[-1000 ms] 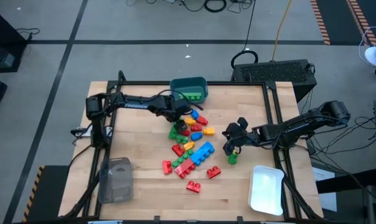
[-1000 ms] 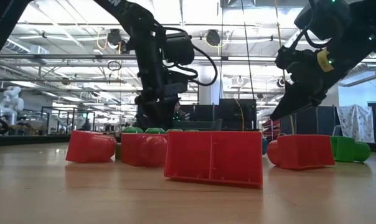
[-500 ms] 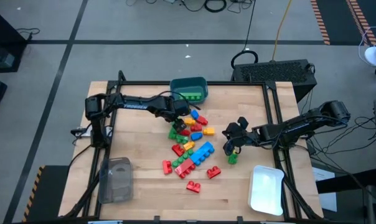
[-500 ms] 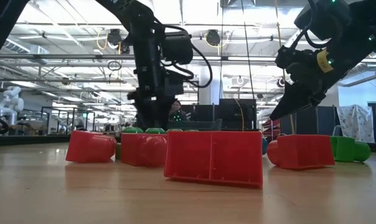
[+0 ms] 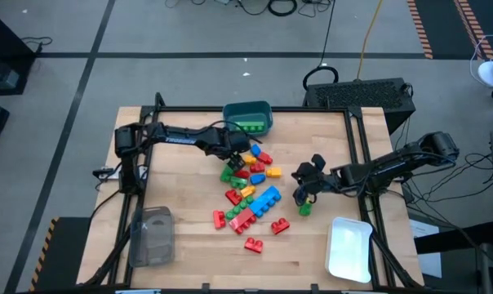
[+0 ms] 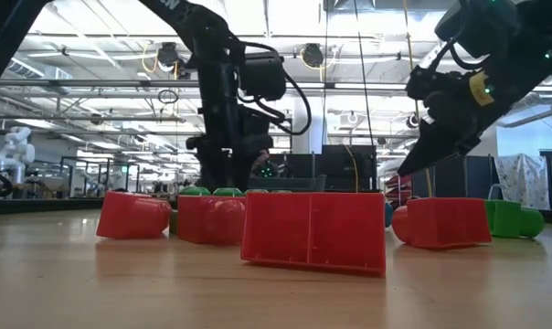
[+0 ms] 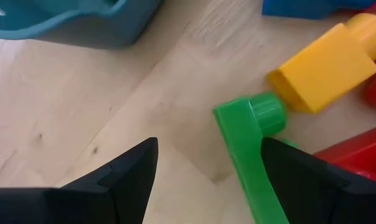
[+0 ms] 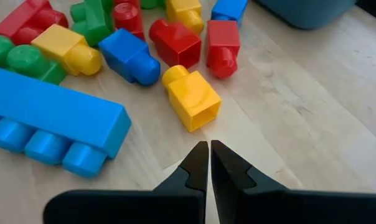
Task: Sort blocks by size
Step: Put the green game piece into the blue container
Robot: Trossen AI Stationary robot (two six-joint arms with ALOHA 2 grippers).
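Observation:
Several red, green, blue and yellow blocks (image 5: 250, 184) lie in a loose pile in the middle of the table. My left gripper (image 5: 232, 158) (image 7: 210, 143) is open, low over the pile's far left side. A small green block (image 7: 247, 134) lies on the wood between its fingers, close to one finger; I cannot tell whether they touch. My right gripper (image 5: 299, 189) (image 8: 209, 144) is shut and empty, just right of the pile, pointing at a yellow block (image 8: 191, 99) and a long blue block (image 8: 51, 118). A lone green block (image 5: 304, 210) lies near it.
A teal bin (image 5: 248, 117) stands at the far edge behind the pile, holding something green. A white tray (image 5: 348, 247) lies at the near right corner, and a clear container (image 5: 153, 235) at the near left. Two red blocks (image 5: 253, 243) lie apart near the front.
My left gripper has shifted a little over the blocks at the pile's far left side. The blocks lie as before.

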